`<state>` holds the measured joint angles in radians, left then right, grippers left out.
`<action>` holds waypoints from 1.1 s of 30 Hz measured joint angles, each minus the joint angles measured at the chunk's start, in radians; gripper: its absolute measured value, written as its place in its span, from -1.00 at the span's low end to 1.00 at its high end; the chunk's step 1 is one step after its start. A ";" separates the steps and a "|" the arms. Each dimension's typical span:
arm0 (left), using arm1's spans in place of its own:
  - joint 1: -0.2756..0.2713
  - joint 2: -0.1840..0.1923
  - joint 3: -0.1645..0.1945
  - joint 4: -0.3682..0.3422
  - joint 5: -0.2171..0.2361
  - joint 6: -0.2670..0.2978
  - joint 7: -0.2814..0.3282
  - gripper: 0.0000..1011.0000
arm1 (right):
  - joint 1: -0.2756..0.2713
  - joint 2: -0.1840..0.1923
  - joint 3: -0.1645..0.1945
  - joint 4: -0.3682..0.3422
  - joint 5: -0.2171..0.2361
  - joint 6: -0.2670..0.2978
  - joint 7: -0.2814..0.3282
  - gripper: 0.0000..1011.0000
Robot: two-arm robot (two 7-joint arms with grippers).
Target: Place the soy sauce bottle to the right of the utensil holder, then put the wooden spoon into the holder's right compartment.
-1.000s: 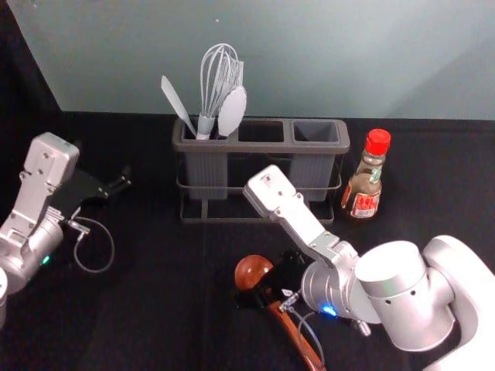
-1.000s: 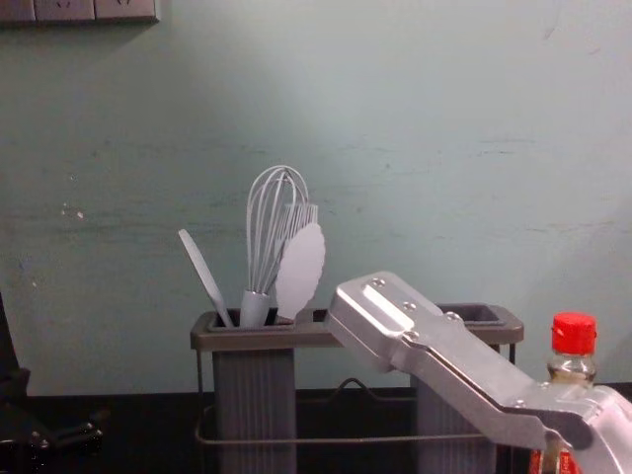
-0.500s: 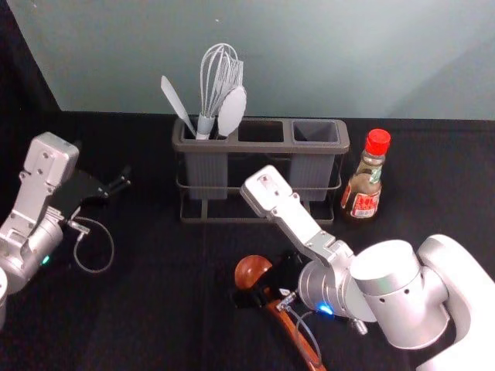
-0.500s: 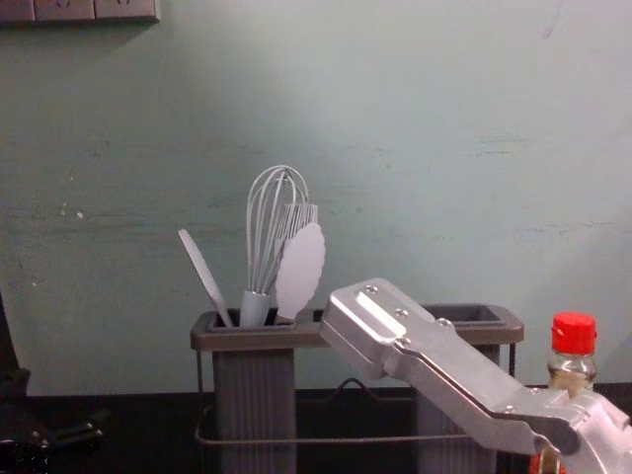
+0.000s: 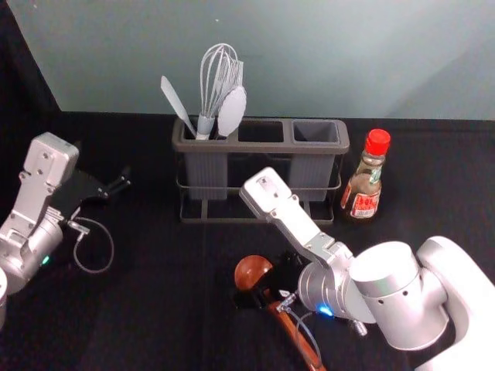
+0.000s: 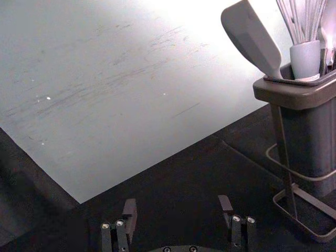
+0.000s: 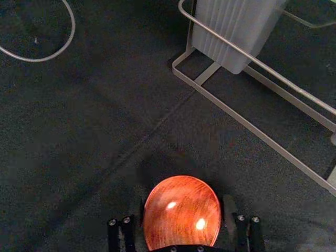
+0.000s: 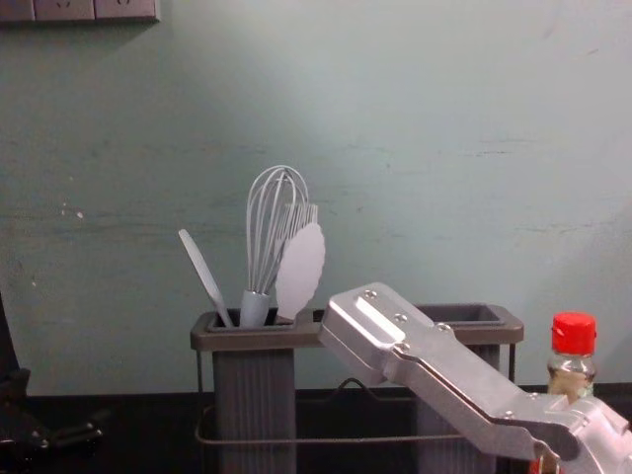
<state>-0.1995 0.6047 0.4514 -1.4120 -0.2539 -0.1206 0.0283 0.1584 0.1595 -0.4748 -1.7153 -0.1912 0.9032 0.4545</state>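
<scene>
- Black cloth (image 5: 170, 309) covers the table, in front of a pale grey-green wall (image 5: 309, 54).
- The utensil holder (image 5: 283, 148) stands upright near the wall: a grey-brown rim with three compartments in a wire frame. The left compartment, a ribbed grey cup, holds several utensils; the middle and right ones are open at the top, and a ribbed grey cup hangs under the right one.
- The right gripper (image 5: 264, 281) is low in front of the holder, its fingers spread on either side of the spoon; I cannot tell whether they touch it.
- The left gripper (image 5: 119, 184) is idle, left of the holder, its fingers wide apart.
- The wooden spoon (image 5: 252, 272) lies on the cloth in front of the holder, its handle slanting back toward the robot and to the right. It is glossy reddish brown; the round bowl shows its grain and two bright glints.
- The soy sauce bottle (image 5: 363, 185) stands upright just right of the holder: clear glass, red cap, a small green-and-white neck label, and a red and white body label with writing too small to read.
- The whisk (image 5: 220, 77) is pale grey, between a leaning spatula (image 5: 176, 102) and a pale rounded utensil (image 5: 232, 110).
</scene>
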 joint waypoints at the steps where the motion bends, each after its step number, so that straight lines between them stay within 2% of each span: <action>1: 0.000 0.000 0.000 0.000 0.000 0.000 0.000 1.00 | -0.001 -0.001 0.001 0.000 -0.004 -0.001 0.001 0.87; 6: 0.000 0.000 0.000 0.000 0.000 0.000 0.000 1.00 | -0.006 -0.005 0.006 -0.002 -0.012 -0.004 0.006 0.67; 16: 0.000 0.000 0.000 0.000 0.000 0.000 0.000 1.00 | -0.031 0.001 0.029 -0.055 -0.024 -0.008 0.020 0.66; 20: 0.000 0.000 0.000 0.000 0.000 0.000 0.000 1.00 | -0.061 0.009 0.057 -0.108 -0.024 -0.027 0.024 0.66; 27: 0.000 0.000 0.000 0.000 0.000 0.000 0.000 1.00 | -0.156 0.035 0.117 -0.199 -0.005 -0.183 0.008 0.66; 30: 0.000 0.000 0.000 0.000 0.000 0.000 0.000 1.00 | -0.217 0.059 0.150 -0.255 0.015 -0.298 -0.018 0.66; 32: 0.000 0.000 0.000 0.000 0.000 0.000 0.000 1.00 | -0.238 0.069 0.162 -0.275 0.023 -0.343 -0.032 0.66; 33: 0.000 0.000 0.000 0.000 0.000 0.000 0.000 1.00 | -0.257 0.077 0.175 -0.292 0.031 -0.384 -0.044 0.66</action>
<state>-0.1995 0.6047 0.4514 -1.4120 -0.2539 -0.1205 0.0283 -0.0983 0.2366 -0.3001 -2.0077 -0.1605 0.5189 0.4107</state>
